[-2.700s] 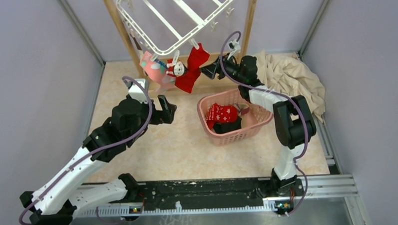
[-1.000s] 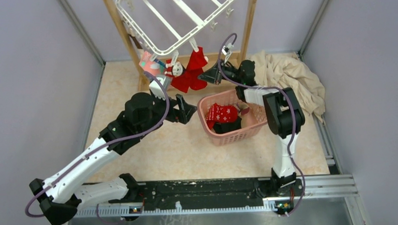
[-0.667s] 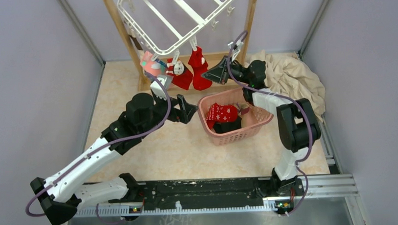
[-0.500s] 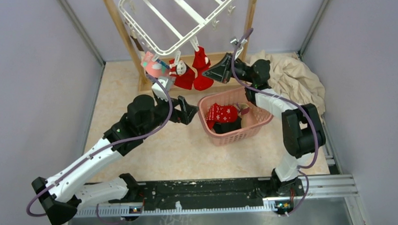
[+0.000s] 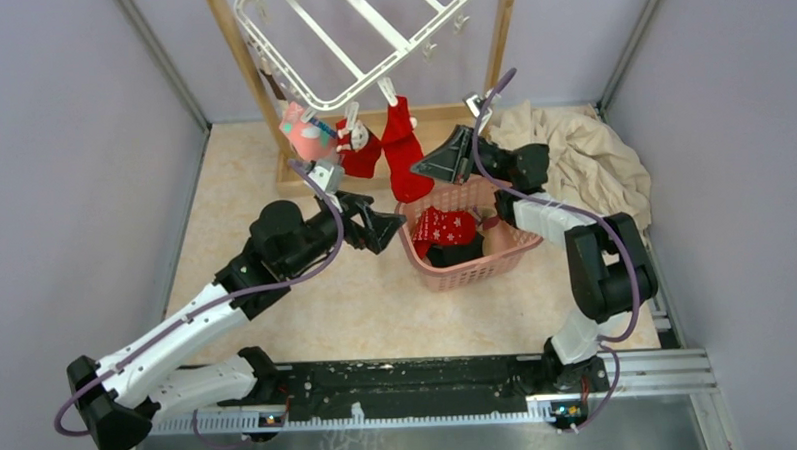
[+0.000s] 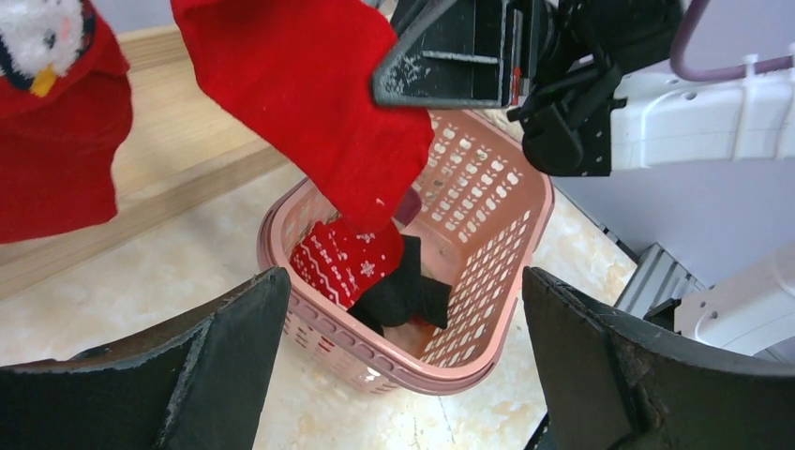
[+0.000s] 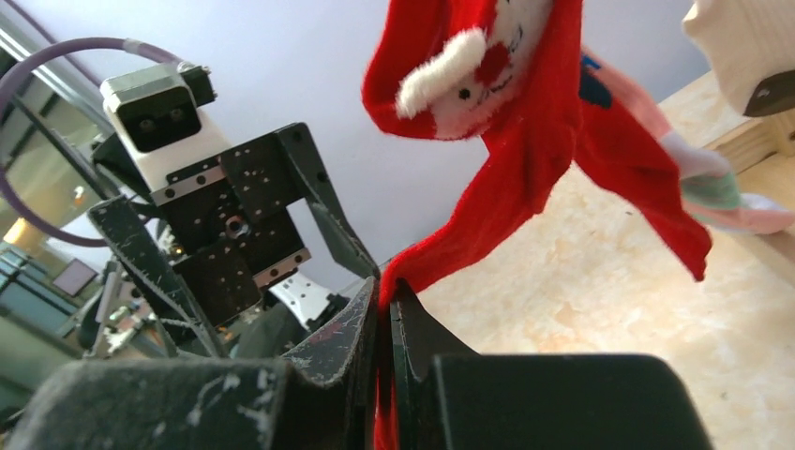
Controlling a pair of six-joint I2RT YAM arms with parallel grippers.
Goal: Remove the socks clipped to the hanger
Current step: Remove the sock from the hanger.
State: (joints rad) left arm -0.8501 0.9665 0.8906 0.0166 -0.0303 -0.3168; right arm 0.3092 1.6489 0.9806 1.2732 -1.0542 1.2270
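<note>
Right tool (image 7: 386, 291) is clenched on the lower end of the plain red sock (image 5: 403, 153), and that sock hangs clipped to the white hanger (image 5: 415, 41) over the pink basket (image 5: 466, 275). My left tool (image 5: 385, 230) gapes wide, empty, beside the basket.

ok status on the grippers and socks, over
Left gripper open, empty, beside the basket. Right gripper shut on the red sock, clipped to the hanger. Santa sock, pink sock hang beside it.

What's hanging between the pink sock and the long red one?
A shorter red sock with a white figure, hanging between the pink sock and the long red sock; the top view shows it.
</note>
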